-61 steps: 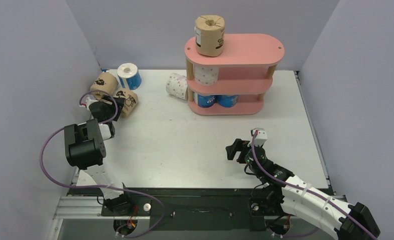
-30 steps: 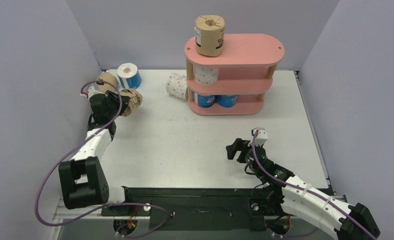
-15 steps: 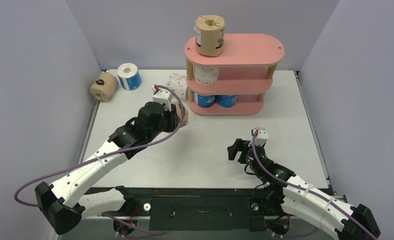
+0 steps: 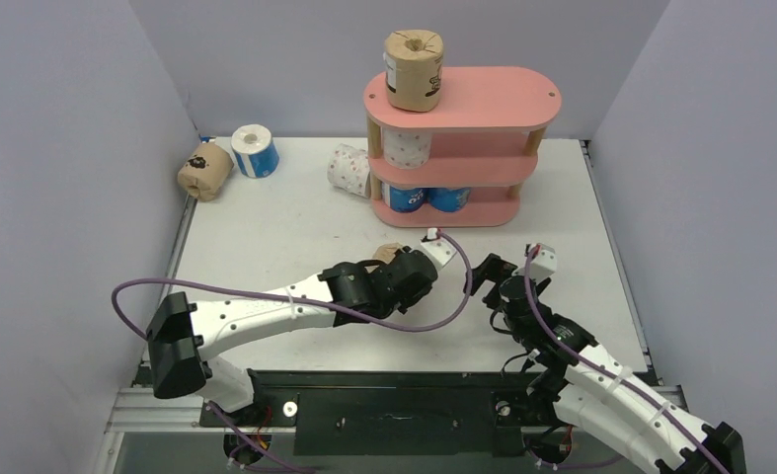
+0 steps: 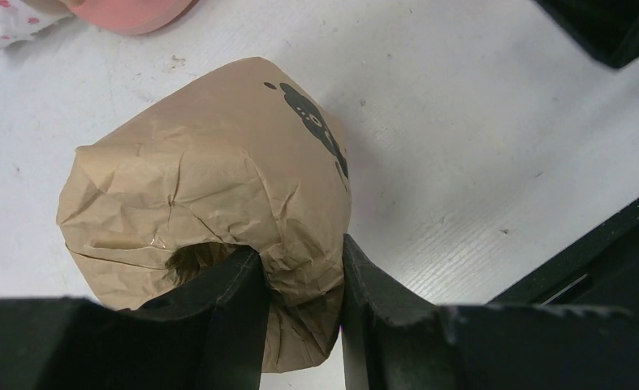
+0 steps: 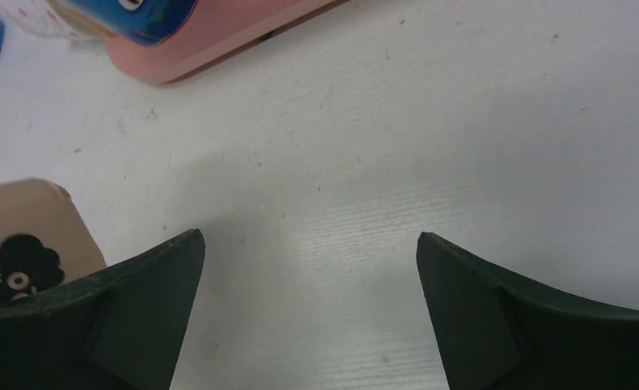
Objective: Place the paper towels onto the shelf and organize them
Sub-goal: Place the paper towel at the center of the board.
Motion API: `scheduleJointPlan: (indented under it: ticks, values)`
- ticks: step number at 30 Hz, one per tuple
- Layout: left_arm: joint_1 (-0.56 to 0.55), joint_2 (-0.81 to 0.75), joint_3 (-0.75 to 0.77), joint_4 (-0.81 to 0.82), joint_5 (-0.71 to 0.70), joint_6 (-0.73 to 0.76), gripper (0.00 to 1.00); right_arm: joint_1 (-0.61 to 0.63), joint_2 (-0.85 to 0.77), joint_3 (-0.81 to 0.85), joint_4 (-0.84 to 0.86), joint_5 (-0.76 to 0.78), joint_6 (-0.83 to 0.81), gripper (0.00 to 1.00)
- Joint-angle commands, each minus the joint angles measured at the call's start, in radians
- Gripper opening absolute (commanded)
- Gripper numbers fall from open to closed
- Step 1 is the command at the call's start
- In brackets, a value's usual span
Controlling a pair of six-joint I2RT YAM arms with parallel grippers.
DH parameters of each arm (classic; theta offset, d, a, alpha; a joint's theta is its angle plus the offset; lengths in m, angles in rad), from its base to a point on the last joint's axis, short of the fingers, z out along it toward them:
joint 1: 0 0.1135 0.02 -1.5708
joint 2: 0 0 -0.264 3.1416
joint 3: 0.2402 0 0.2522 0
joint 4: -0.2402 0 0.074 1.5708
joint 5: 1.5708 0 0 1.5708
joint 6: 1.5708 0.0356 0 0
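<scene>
Roughly midway on the white tabletop point(image 4: 285, 232), with open room on each side, the left fingers point(image 5: 233, 313) pinch the crinkled wrapper of a brown paper towel roll point(image 5: 210, 187) by its hollow end, short of the rounded front edge of the pink oval shelf point(image 4: 483, 99). Right fingers point(image 6: 470, 309) stand spread wide just beside it.

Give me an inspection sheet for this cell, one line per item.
Surface: white table, faint scuffs.
Job's things: pink shelf carries top brown roll, middle dotted roll, two bottom blue rolls; loose dotted roll beside its left end; loose blue roll and loose brown roll back left. Eight rolls visible.
Clutter: nothing seen.
Grippers: left gripper shut on held brown roll, pinching its wrapper end; right gripper open, empty.
Cables: purple cables along both arms, left one looping free.
Surroundings: plain walls on three sides.
</scene>
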Motion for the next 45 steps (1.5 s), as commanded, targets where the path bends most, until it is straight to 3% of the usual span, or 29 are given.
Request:
scheduleJointPlan:
  ticks: [1, 8, 23, 27, 30, 35, 38, 42, 45]
  values:
    - [-0.026, 0.047, 0.079, 0.004, -0.046, 0.075, 0.18, -0.111, -0.063, -0.020, 0.012, -0.088, 0.017, 1.00]
    - [-0.048, 0.150, 0.102, -0.010, 0.044, 0.097, 0.20, -0.134, -0.075, -0.021, -0.015, -0.077, -0.004, 1.00]
    - [-0.073, 0.272, 0.143, -0.012, 0.085, 0.116, 0.31, -0.134, -0.062, -0.014, -0.017, -0.058, -0.021, 0.98]
    - [-0.073, 0.273, 0.142, -0.003, 0.105, 0.110, 0.44, -0.135, -0.067, -0.012, -0.022, -0.053, -0.028, 0.98]
    - [-0.073, 0.266, 0.137, 0.013, 0.114, 0.104, 0.63, -0.134, -0.066, -0.012, -0.025, -0.048, -0.029, 0.98]
    - [-0.073, 0.213, 0.138, 0.016, 0.109, 0.075, 0.79, -0.134, -0.074, 0.007, -0.049, -0.042, -0.033, 0.98]
    - [-0.074, 0.147, 0.131, 0.016, 0.081, 0.049, 0.99, -0.133, -0.083, 0.029, -0.064, -0.060, -0.048, 0.99]
    - [-0.066, -0.005, 0.069, 0.061, 0.015, -0.008, 0.97, -0.135, -0.060, 0.079, -0.067, -0.136, -0.084, 0.99]
    - [-0.028, -0.172, -0.065, 0.168, -0.079, -0.113, 0.96, -0.135, -0.003, 0.131, -0.071, -0.217, -0.102, 1.00]
